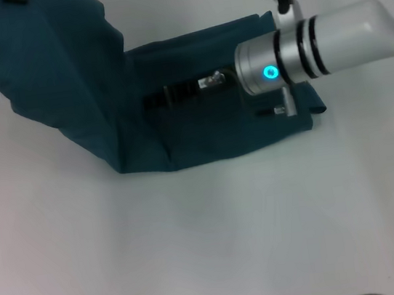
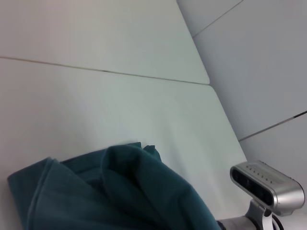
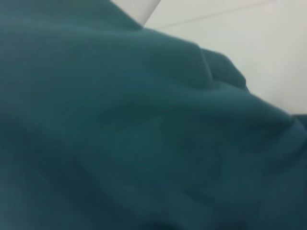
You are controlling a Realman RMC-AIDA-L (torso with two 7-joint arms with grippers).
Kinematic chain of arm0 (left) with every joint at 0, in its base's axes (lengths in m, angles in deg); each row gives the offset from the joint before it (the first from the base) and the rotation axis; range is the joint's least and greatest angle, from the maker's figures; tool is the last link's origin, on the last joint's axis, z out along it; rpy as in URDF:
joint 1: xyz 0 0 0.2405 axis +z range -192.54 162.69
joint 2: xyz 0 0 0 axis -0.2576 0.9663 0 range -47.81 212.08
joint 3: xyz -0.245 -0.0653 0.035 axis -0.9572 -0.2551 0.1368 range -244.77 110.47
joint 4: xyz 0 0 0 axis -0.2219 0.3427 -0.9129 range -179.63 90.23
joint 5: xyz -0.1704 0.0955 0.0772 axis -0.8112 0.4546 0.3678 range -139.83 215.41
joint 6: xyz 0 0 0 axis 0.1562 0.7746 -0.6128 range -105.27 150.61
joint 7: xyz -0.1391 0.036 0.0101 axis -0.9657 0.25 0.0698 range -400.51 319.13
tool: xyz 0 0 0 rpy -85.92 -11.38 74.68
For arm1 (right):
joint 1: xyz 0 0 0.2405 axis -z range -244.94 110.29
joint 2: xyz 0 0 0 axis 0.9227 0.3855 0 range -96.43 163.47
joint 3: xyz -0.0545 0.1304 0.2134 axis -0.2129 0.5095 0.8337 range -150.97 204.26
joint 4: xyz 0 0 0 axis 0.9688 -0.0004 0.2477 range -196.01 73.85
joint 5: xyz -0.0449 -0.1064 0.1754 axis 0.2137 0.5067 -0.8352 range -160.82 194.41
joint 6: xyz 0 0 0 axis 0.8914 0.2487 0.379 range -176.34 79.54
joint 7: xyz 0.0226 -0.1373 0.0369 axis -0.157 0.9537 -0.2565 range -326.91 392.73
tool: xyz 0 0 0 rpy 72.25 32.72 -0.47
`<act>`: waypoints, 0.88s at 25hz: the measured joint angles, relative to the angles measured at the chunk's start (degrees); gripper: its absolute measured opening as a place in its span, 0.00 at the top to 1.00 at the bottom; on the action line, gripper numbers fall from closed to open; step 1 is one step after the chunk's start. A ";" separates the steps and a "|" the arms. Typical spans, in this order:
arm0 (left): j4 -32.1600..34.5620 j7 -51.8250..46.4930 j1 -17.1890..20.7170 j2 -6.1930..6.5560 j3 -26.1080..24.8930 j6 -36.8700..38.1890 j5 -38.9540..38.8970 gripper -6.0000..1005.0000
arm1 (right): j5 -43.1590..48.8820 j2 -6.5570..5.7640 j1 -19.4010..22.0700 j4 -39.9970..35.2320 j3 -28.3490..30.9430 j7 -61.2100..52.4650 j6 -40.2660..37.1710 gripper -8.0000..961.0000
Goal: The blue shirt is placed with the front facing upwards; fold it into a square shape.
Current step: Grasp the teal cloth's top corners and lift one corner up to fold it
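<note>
The blue shirt [image 1: 202, 128] lies on the white table [image 1: 211, 248], with no lettering showing. Its left part [image 1: 45, 59] is lifted off the table and rises to the top left corner, where only a dark bit of my left gripper [image 1: 15, 0] shows at the frame edge, shut on the cloth. My right arm reaches in from the right, and its gripper [image 1: 174, 92] lies low over the flat part of the shirt. The shirt hangs close below the camera in the left wrist view [image 2: 120, 191]. Teal cloth fills the right wrist view [image 3: 144, 134].
The right arm's silver forearm with a lit cyan ring [image 1: 270, 72] lies across the shirt's right end. The right arm's wrist camera [image 2: 266, 187] shows in the left wrist view. A table seam [image 2: 105, 71] runs behind the shirt.
</note>
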 joint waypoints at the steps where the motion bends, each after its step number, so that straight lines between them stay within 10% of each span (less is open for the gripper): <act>1: 0.00 0.33 0.00 0.00 -0.02 0.02 -0.04 0.94 | 0.00 0.00 0.00 0.00 0.00 0.00 0.00 0.99; 22: 0.13 1.22 -0.32 0.11 -0.06 -0.43 -0.05 0.94 | -0.93 0.19 -7.47 8.37 -0.32 1.00 5.52 0.99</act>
